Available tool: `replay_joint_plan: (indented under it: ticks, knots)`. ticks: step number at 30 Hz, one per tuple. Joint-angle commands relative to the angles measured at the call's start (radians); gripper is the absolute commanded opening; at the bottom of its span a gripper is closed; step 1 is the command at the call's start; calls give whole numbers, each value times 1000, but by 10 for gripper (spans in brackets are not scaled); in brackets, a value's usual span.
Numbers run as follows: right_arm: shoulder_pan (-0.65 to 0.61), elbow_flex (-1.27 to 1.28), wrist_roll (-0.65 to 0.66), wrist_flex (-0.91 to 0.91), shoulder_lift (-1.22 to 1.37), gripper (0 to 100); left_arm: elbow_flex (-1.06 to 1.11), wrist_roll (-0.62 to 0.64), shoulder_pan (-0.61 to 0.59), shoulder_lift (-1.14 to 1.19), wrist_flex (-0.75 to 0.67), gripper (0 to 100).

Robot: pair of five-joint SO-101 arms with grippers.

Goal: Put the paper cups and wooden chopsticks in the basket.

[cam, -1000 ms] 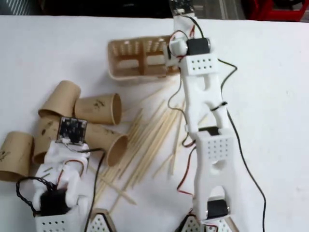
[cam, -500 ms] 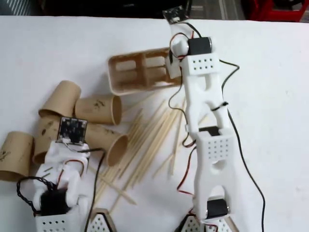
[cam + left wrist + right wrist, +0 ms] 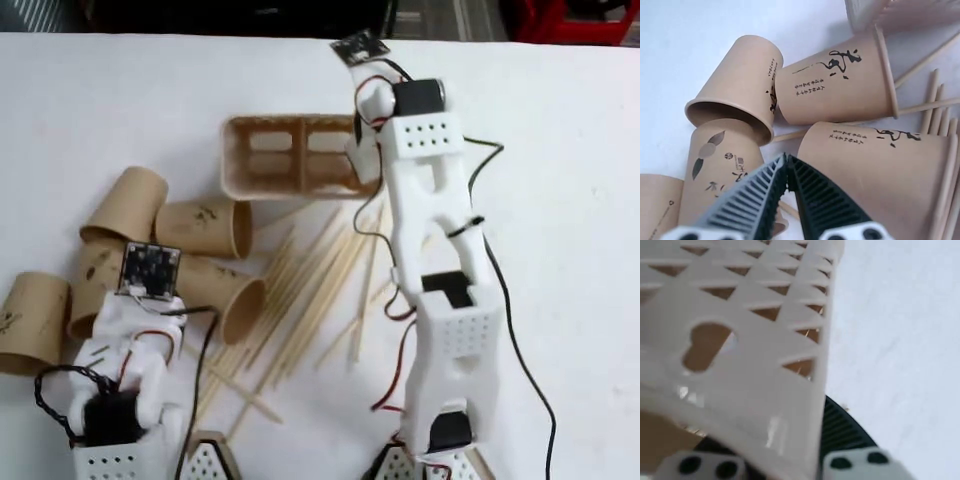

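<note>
Basket (image 3: 290,155) at the far middle of the bench (image 3: 120,90), mouth up, long axis lying crosswise to the arms' reach, pinched at its right end wall by the right pincer (image 3: 365,150). Paper cups (image 3: 840,85) tipped on their sides at the near left, directly beneath the left pincer (image 3: 786,159), pressed together and empty. Wooden chopsticks (image 3: 310,290) strewn between, slanting from near left toward the basket. Likely nearer for the cups: left pincer, with the basket farther off and to the right.
</note>
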Motion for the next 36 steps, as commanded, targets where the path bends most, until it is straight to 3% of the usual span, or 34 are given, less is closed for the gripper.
replay_joint_plan:
  ticks: [1, 17, 25, 31, 36]
  knots:
    - [18, 87, 11, 15, -140, 19, -9, -11, 8, -13, -23, 31]
    - [18, 463, 52, 16, -403, 20, -9, -11, 8, -13, -23, 31]
    - [19, 218, 43, 15, -308, 23, -8, -11, 8, -13, -23, 31]
    - [31, 21, -35, 15, -127, 196, -8, -11, 8, -13, -23, 31]
    - [30, -189, -43, 15, 1, 212, -8, -11, 8, -13, -23, 31]
